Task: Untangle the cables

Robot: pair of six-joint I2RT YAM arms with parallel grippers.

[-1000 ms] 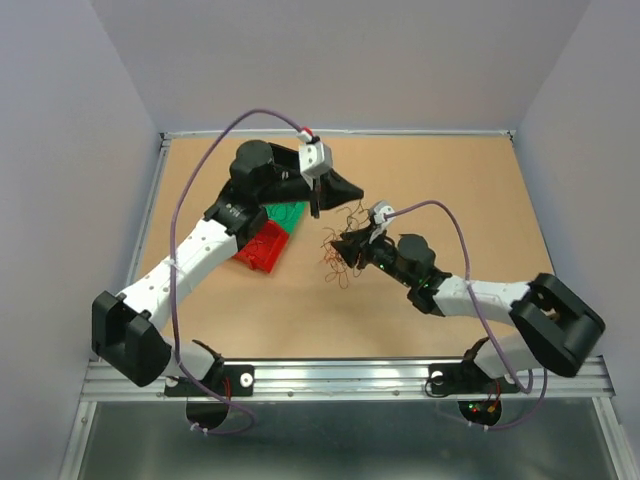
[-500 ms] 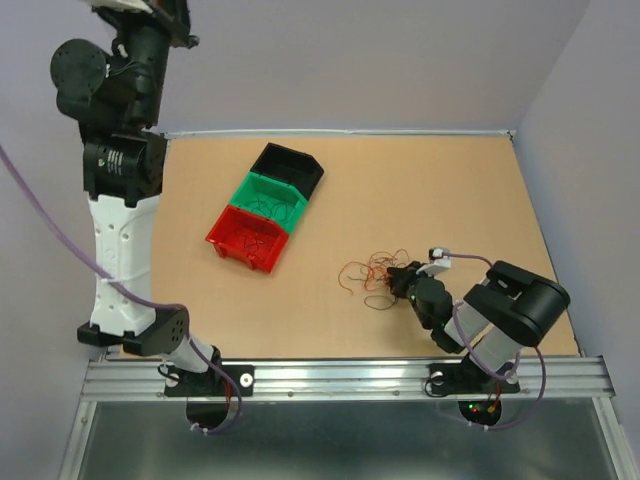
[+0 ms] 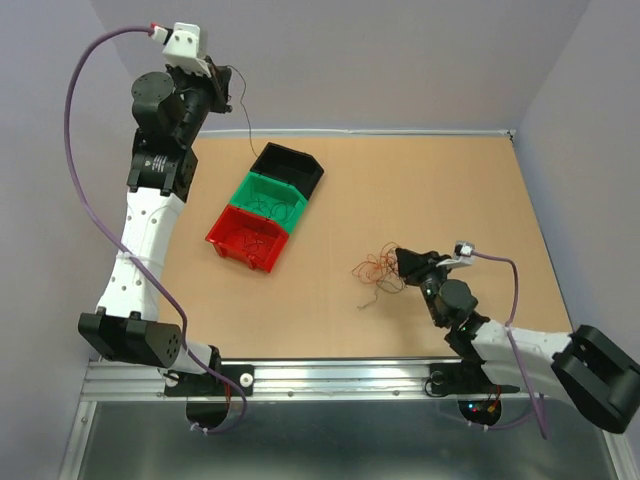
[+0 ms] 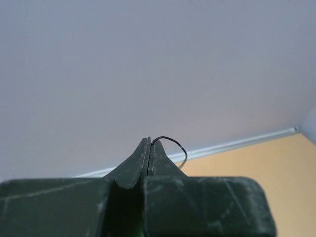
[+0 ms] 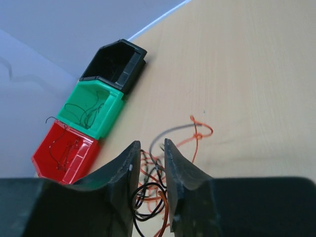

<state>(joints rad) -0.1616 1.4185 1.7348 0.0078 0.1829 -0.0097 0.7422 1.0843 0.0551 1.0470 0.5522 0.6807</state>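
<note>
- Most cables (image 3: 378, 270) hang bunched above the table (image 3: 480, 190); the right gripper (image 5: 150, 145) straddles them, jaws partly apart, holding the bunch between them.
- Few sorted strands sit in the red bin (image 5: 86, 165) and green bin (image 5: 111, 119).
- One black wire (image 4: 173, 141) hangs from the left gripper (image 4: 149, 147), clamped tight, raised farthest back.

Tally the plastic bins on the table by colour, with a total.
black bin: 1
green bin: 1
red bin: 1
Total: 3
</note>
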